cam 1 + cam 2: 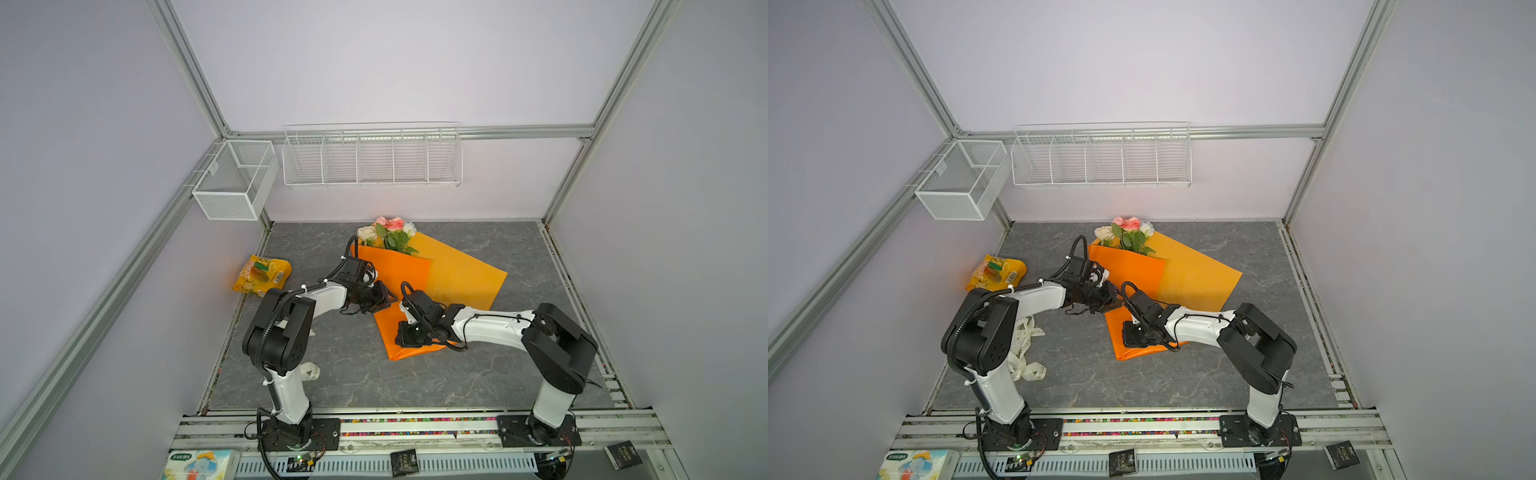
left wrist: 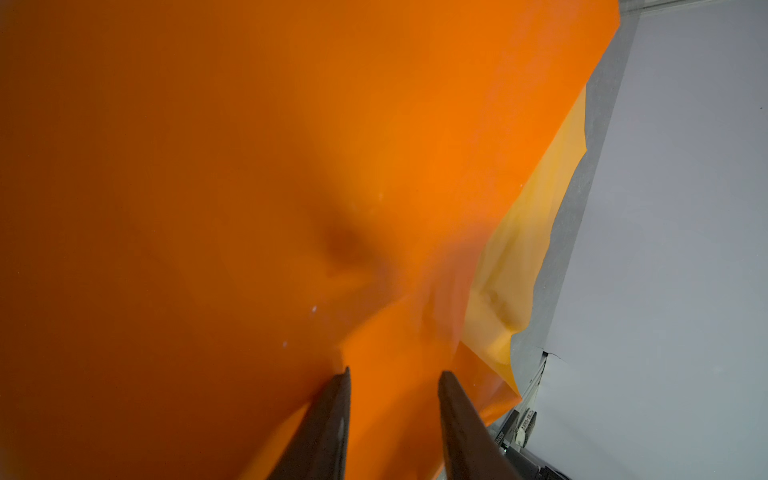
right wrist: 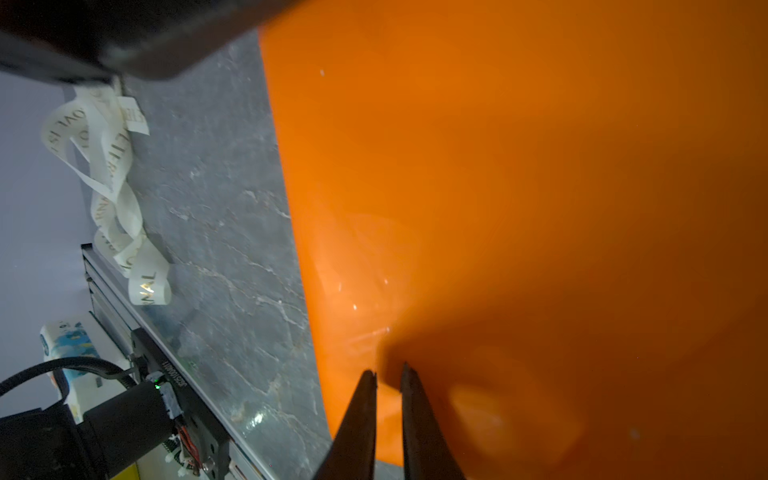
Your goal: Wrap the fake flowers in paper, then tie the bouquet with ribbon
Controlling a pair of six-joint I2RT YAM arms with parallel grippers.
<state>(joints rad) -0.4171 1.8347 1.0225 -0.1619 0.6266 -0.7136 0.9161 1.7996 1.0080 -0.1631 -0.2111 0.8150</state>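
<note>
Right up close, two dark fingers (image 2: 328, 428) of the left gripper (image 2: 395, 370) stand a little way apart. A bunched fold of the smooth orange paper wrap (image 2: 249, 166) sits squeezed between them. The creases run toward the tips, so I think it is holding on. The right gripper (image 3: 387, 368) has its fingers almost together, tips down on the same paper near the thin end. I cannot tell if any paper is caught in that small gap.

The bouquet of fake flowers (image 1: 388, 232), pink, cream and white roses with green leaves, lies in the wrap in the middle of the grey stone-look table (image 1: 353, 382). Its heads point toward the back wall. One side of the paper is folded over the stems. The other side, a paler flap (image 1: 465, 274), lies flat and open.

What could go wrong? The paper looks springy. If the left fingers let go, I think the folded side will pop open. If they pull hard, the paper may tear, or the thin stems may slide out. The two grippers are near each other and could bump. The long cream ribbon with printed letters (image 1: 1025, 353) lies by the left arm's base, well apart from the bouquet. Nothing ties the bunch yet.
</note>
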